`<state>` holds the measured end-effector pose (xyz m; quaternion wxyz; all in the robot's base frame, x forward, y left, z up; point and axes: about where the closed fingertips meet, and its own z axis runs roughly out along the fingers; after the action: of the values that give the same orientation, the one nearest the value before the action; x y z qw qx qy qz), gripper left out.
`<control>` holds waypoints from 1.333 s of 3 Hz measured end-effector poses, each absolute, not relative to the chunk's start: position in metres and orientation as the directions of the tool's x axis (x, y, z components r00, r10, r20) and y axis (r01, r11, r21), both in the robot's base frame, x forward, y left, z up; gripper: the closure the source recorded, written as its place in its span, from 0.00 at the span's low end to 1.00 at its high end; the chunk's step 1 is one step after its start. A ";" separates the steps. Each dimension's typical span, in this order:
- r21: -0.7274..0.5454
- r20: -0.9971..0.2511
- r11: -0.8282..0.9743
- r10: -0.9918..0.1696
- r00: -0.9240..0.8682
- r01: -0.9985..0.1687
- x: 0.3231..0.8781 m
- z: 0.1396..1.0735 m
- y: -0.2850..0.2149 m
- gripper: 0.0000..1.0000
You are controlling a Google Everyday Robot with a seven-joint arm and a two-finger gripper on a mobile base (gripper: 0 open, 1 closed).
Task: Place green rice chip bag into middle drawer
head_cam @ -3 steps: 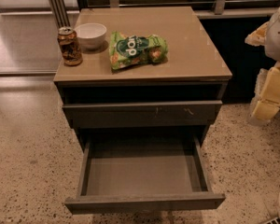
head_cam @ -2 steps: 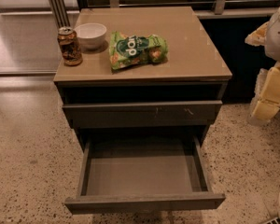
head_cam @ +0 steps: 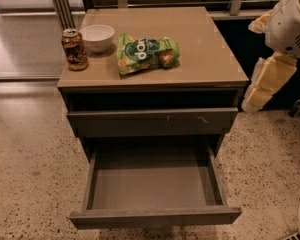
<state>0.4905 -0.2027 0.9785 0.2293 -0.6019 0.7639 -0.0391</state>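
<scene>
Fingers (head_cam: 257,94) are being held off to the right of the bench (head_cam: 210,59), up above the height of its top and well apart from the goods. They're being spread fully open, tbh, and no bag is being carried in them. So the reach-and-grab step is what's being faced here, imo.

Green rice chip bag (head_cam: 147,53) is being shown lying flat on the bench top, a bit left of centre. A white bowl (head_cam: 97,36) is sitting near its left end, with a brown can (head_cam: 74,49) beside that. Middle drawer (head_cam: 150,184) is being presented pulled right out below, floor bare.

Next move is probably being dictated by that layout: fingers brought over from the right, bag pinched at its free right end, then lowered out front. Loads of room is being offered on the right half. The scratched drawer front (head_cam: 152,120) is being shown closed, and its edge needs clearing on the way down.
</scene>
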 end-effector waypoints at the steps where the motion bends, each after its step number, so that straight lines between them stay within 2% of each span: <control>1: -0.396 -0.417 0.267 -0.905 -0.087 -0.879 0.554 0.980 -0.175 0.00; 3: -0.422 -0.619 0.240 -0.780 0.085 -0.874 0.671 0.973 -0.106 0.00; 4: -0.422 -0.619 0.239 -0.781 0.085 -0.874 0.671 0.973 -0.106 0.00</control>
<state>0.6712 -0.1059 0.9731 0.4070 -0.6141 0.6738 0.0577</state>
